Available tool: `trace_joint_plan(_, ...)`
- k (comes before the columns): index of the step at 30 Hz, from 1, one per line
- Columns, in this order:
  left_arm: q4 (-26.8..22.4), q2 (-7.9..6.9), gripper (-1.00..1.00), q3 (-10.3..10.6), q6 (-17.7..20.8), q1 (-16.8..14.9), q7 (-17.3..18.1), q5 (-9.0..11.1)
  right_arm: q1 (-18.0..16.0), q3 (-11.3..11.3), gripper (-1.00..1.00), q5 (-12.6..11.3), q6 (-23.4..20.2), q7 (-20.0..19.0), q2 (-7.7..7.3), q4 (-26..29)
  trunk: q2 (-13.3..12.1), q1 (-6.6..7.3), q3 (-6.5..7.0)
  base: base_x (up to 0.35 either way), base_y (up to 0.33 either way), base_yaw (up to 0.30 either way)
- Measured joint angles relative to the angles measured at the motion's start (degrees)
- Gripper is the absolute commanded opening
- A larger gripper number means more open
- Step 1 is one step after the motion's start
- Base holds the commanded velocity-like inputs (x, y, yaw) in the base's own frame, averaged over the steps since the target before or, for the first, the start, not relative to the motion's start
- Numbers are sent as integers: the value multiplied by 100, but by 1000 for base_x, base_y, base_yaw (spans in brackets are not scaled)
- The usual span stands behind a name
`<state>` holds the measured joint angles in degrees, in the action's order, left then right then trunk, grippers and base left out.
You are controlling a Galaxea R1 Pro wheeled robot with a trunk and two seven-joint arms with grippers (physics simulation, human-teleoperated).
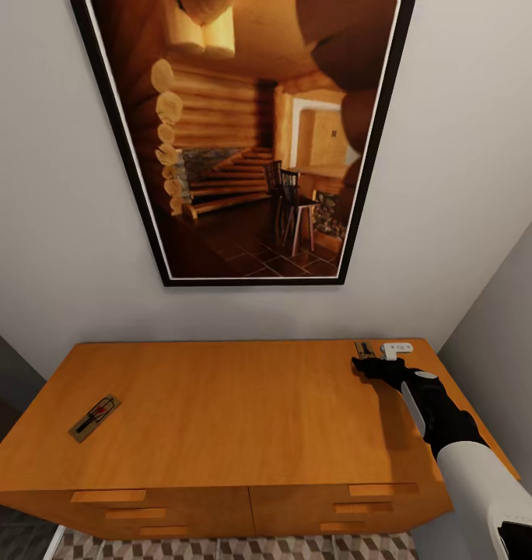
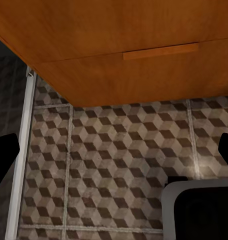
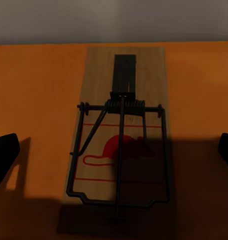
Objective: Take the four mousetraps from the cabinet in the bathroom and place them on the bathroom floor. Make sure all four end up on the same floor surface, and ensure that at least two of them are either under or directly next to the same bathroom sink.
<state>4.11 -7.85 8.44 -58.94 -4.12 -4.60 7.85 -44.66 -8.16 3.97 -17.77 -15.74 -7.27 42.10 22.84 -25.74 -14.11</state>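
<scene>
**Right claw lined up over a mousetrap at the cabinet's back corner**

The right gripper point(image 1: 369, 363) hovers at the far right rear of the cabinet point(image 1: 219, 404) top, its fingers spread wide. In the right wrist view the two dark fingertips point(image 3: 5, 155) sit well apart at the picture's edges, with a mousetrap point(image 3: 123, 135) lying flat on the wood between them and touched by neither. The spread is probably meant to straddle the board before closing. Just beyond the claw, near the wall, lies a small white object point(image 1: 396, 348) I cannot identify. A second mousetrap point(image 1: 95, 417) rests well away, toward the cabinet's opposite end. The left gripper point(image 2: 114, 150) hangs low before the drawer fronts, jaws apart and empty, looking at the cube-patterned bathroom floor point(image 2: 119, 165), likely parked out of the way.
</scene>
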Motion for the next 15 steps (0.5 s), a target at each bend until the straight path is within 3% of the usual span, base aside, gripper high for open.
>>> trace_joint_plan(15, 0, 0, 100, 0, 1, 0, -1, 0, 1, 1, 100, -3, -2, -5, 2, 63, 0, 0, -37, 0, 0, 0)
